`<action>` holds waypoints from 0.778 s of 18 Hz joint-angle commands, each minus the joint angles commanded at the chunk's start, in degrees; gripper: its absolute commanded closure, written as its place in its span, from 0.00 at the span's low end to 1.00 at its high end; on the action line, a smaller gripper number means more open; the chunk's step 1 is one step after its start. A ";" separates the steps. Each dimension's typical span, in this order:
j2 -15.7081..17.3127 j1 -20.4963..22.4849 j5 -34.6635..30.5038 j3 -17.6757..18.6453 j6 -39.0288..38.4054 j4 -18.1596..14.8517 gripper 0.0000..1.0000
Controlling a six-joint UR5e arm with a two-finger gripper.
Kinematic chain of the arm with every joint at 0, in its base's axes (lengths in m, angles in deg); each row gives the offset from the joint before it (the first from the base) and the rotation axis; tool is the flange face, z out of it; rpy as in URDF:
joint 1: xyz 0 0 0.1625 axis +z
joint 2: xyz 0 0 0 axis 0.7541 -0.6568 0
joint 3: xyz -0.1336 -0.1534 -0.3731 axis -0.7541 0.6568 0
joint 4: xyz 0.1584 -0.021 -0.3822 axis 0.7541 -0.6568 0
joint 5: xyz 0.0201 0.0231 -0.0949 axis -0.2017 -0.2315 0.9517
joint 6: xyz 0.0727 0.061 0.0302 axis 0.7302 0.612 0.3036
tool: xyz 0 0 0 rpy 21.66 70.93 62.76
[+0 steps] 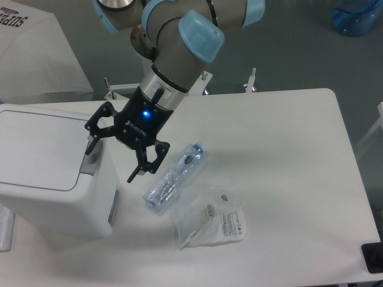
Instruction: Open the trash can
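two loose items lie nearest the camera on the white table (287, 155), a clear plastic bag (210, 222) and, just beyond it, a crushed clear bottle (175, 178); neither belongs to the task. the trash can (51, 170) stands at the left edge of the table with its flat lid (36, 148) down and level, so the opening step is judged not yet done. the gripper (111, 149) hangs with its fingers spread apart and holding nothing, one fingertip at or just above the grey push tab (91, 162) on the can's right rim, contact unclear, so what remains is to press that tab until the lid releases.
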 joint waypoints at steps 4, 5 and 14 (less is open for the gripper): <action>-0.26 -0.09 -1.93 0.35 0.09 1.14 0.00; -0.44 -0.09 -1.93 0.35 0.09 1.41 0.00; -0.79 -0.44 -1.85 0.00 -0.26 1.85 0.00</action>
